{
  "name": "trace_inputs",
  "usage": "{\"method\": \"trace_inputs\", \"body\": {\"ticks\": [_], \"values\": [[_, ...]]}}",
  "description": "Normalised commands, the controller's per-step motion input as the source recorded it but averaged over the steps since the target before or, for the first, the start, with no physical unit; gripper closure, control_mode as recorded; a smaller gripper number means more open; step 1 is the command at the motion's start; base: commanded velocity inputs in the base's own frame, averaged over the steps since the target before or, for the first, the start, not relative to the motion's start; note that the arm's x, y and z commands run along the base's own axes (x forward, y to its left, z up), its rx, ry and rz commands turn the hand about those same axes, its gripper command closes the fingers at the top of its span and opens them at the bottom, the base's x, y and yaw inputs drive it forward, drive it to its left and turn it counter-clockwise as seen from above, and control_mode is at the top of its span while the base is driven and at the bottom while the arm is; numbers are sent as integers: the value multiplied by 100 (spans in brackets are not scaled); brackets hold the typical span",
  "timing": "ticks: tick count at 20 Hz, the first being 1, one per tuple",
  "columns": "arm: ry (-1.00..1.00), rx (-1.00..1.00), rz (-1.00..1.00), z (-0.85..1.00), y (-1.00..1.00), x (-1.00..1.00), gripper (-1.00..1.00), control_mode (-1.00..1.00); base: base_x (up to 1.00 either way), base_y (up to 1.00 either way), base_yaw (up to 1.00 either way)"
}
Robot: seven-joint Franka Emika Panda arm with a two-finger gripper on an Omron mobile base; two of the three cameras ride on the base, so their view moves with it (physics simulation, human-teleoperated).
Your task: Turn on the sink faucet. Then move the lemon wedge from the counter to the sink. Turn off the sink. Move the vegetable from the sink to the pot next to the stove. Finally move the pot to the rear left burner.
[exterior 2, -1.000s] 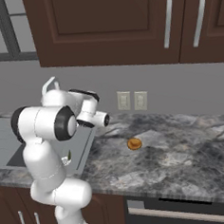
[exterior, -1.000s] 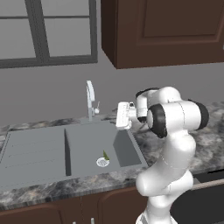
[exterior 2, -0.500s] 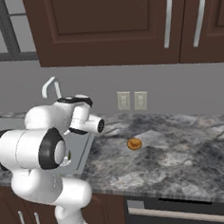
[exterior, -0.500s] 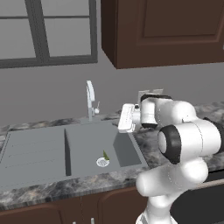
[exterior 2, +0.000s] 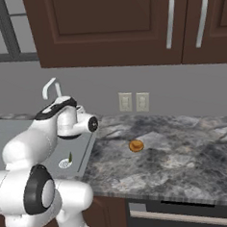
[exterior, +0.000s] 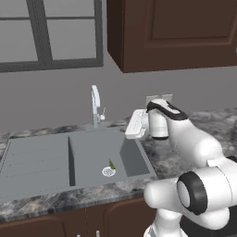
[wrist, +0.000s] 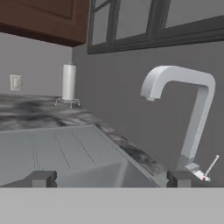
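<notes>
The sink faucet stands behind the single-basin grey sink, its thin lever low at its side. I see no water under the spout. A small green vegetable lies in the basin beside the round drain, and it also shows from the right. My gripper hovers above the basin's right edge, pointing toward the faucet. It is open with nothing between its fingertips, and the faucet base sits just past the right one.
Dark marbled counter runs right of the sink, with a small orange-brown item lying on it. A black oven front sits below at the right. A paper towel roll stands far along the counter. Wall outlets are behind.
The elbow has swung down and toward the cameras, while the hand stayed over the sink's right edge and turned toward the faucet. The vegetable has not moved.
</notes>
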Motion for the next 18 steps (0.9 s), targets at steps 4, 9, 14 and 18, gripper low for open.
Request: {"method": "trace_inputs", "body": {"ticks": [4, 9, 14, 18], "values": [[20, -7, -11, 17, 0, -34, -100, -100, 0, 0, 0], [27, -8, -12, 3, 1, -21, -100, -100, 0, 0, 0], [34, -7, -17, 0, 5, -9, -100, -100, 0, 0, 0], [37, -8, -19, 0, 8, 0, -100, -100, 0, 0, 0]]}}
